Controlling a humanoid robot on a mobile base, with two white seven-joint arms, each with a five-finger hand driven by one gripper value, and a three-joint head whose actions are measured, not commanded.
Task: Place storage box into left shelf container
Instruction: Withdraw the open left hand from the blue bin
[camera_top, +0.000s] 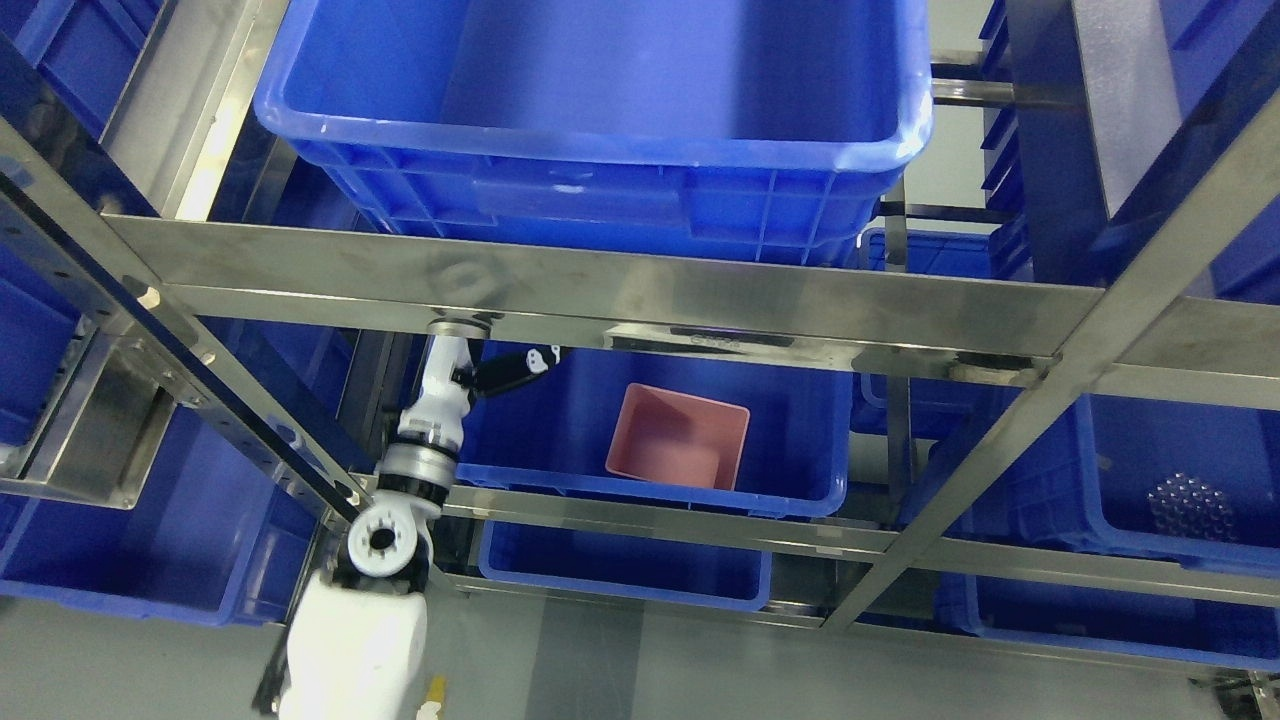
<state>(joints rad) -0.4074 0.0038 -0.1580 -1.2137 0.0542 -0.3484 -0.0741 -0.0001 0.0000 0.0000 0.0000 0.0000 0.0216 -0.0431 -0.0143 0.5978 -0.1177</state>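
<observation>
A pink storage box (680, 446) sits open side up inside a blue shelf container (800, 440) on the middle level of a steel rack. My left arm rises from the lower left. Its hand (505, 368) is at the container's upper left corner, just under the steel crossbar (620, 290), which hides part of it. The black fingers point right toward the pink box and hold nothing; they are apart from the box. My right arm does not show.
A large blue bin (600, 120) sits on the level above. More blue bins stand at the left (150, 540), right (1180, 480) and below (620, 570). Steel rails and diagonal posts (960, 470) cross the view. Grey floor shows at the bottom.
</observation>
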